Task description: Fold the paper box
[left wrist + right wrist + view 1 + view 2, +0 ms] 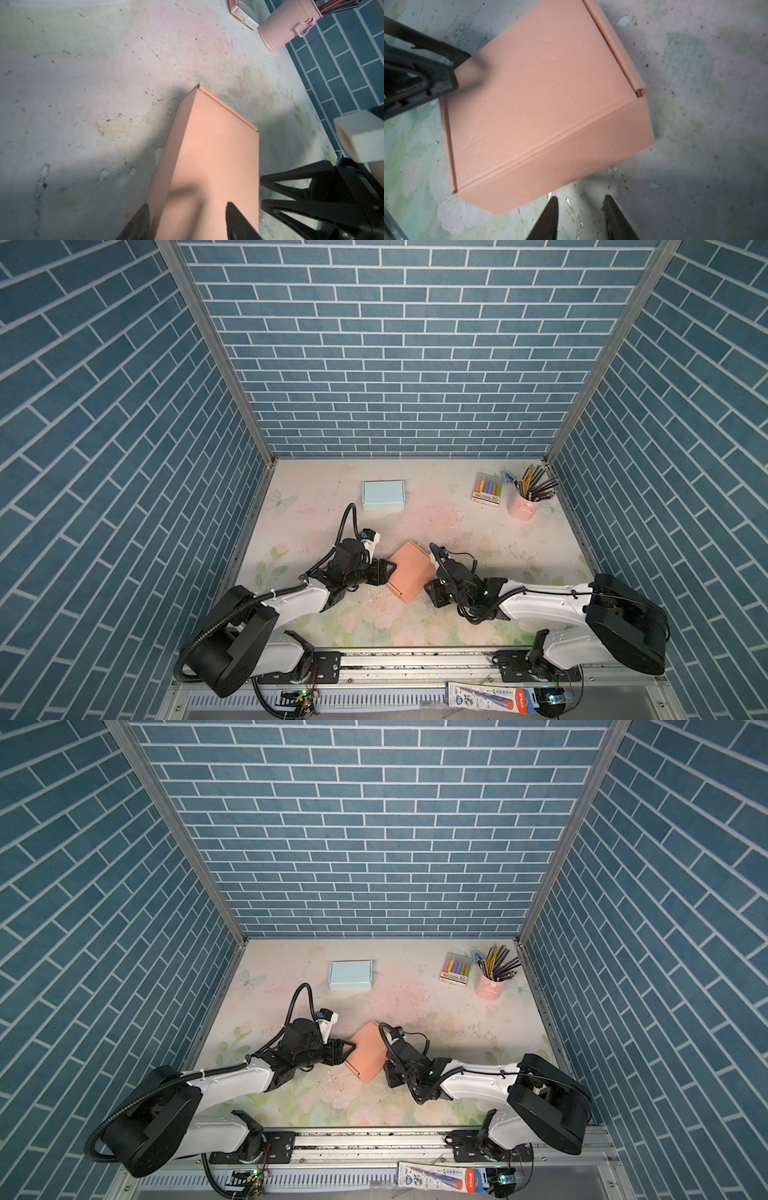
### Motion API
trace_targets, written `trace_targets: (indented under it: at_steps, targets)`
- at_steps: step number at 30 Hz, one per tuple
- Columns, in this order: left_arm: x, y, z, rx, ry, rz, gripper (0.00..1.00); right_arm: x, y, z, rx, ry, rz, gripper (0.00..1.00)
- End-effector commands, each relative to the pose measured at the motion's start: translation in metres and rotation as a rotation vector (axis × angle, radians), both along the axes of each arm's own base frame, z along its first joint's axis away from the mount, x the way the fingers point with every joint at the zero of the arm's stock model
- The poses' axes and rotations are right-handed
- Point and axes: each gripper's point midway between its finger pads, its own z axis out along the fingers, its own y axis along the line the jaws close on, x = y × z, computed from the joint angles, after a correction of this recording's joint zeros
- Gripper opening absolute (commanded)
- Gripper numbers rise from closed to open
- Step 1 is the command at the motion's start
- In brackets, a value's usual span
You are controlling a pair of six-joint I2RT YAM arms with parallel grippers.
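The left gripper sits at the left edge of the peach paper box. Its jaws are spread, and in the left wrist view the lid's edge runs between the two fingertips. From the right wrist view one finger seems to lie on the lid's corner, though whether it presses I cannot tell. The box rests on the table, near the front and about midway between the arms, turned at an angle. Its lid is down and its walls are up, so it looks all but folded. A small gap shows at the end of one rolled side wall. Just right of the box, the right gripper hovers low over bare table with its jaws partly spread and nothing between them. I judge this to be the closing step. The next move likely calls for a steady push on the lid while the other side is braced, so the light box does not slide, and then a clean release. The table has a pale floral print, scuffed and speckled with chips. At the far side, from left to right, stand a light blue box, a pack of coloured sticks and a pink cup of pencils. Blue brick-patterned walls enclose three sides.
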Motion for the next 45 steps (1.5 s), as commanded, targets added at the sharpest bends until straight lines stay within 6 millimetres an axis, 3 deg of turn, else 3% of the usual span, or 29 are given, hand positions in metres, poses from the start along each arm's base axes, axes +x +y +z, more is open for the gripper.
trace_targets:
  at_steps: [1, 12, 28, 45]
  targets:
    - [-0.006, 0.001, -0.001, -0.013, 0.003, 0.011, 0.59, 0.001, -0.003, 0.001, -0.007, -0.012, -0.017, 0.38]
    - [-0.024, -0.009, 0.003, -0.034, 0.005, -0.016, 0.58, -0.004, -0.002, -0.007, -0.018, 0.006, -0.016, 0.37]
    - [-0.044, -0.015, -0.007, -0.032, 0.031, -0.031, 0.57, -0.021, -0.01, -0.021, -0.043, 0.042, -0.02, 0.37]
    - [-0.062, -0.022, -0.004, -0.06, 0.045, -0.063, 0.56, -0.023, 0.004, -0.017, -0.032, 0.036, 0.001, 0.36]
